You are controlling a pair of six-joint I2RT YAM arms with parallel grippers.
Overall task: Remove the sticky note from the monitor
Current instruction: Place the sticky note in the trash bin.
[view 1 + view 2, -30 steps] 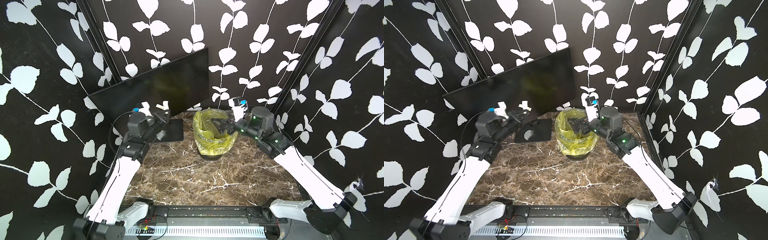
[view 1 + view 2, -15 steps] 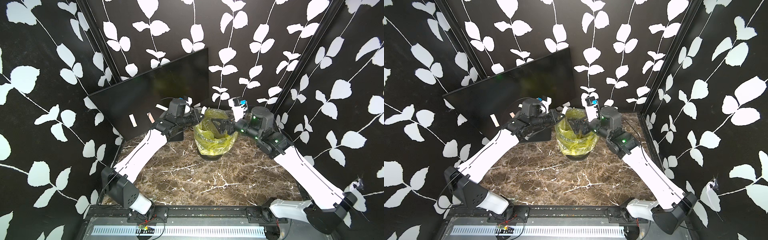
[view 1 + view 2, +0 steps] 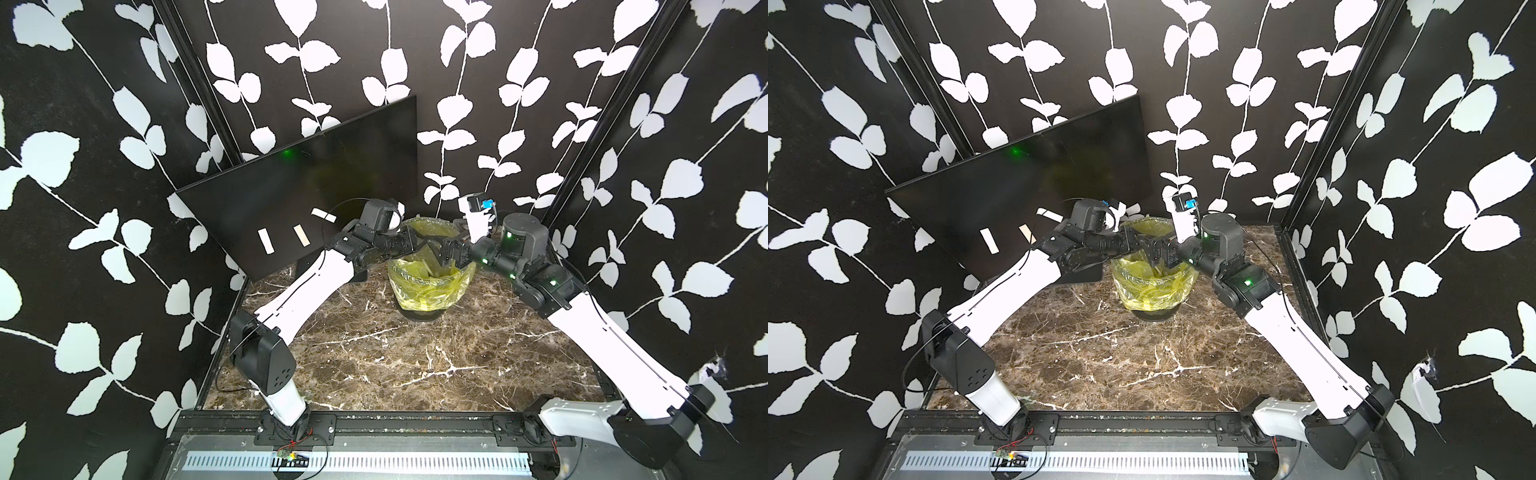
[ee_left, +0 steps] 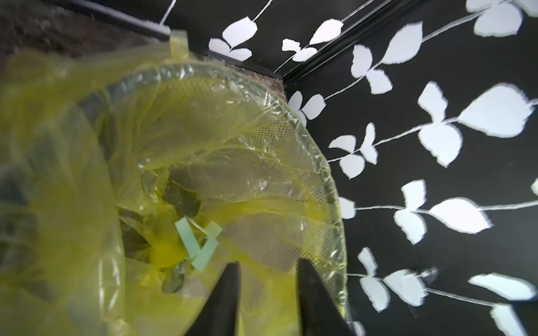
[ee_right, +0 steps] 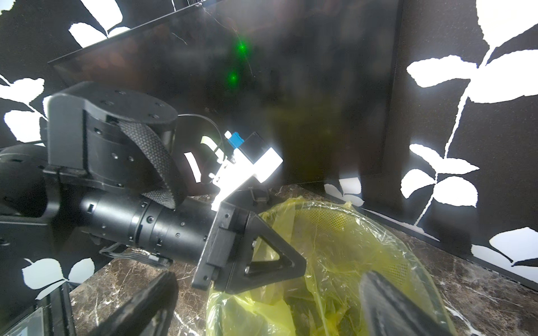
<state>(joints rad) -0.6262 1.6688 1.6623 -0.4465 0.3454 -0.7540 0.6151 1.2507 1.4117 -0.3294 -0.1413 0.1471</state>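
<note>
The monitor (image 3: 316, 183) (image 3: 1034, 183) leans at the back left, with pale sticky note strips (image 3: 264, 240) (image 3: 301, 236) (image 3: 989, 241) stuck low on its screen. My left gripper (image 3: 422, 246) (image 3: 1142, 249) (image 4: 267, 269) hangs over the yellow-lined bin (image 3: 428, 286) (image 3: 1150, 291). It is open, and nothing lies between its fingers (image 4: 230, 293). Pale green sticky note strips (image 4: 198, 243) lie loose down in the bag. My right gripper (image 3: 444, 253) (image 5: 267, 277) faces it across the bin's mouth, wide open and empty.
The bin's mesh rim (image 4: 320, 163) (image 5: 364, 221) stands close to the back wall and to the monitor's right edge. The monitor's black base plate (image 3: 1088, 272) lies beside the bin. Brown marble tabletop (image 3: 395, 353) stretches toward the front rail.
My left arm swung from the monitor over to the bin, and its jaws went from shut to open there. The right arm has not moved.
</note>
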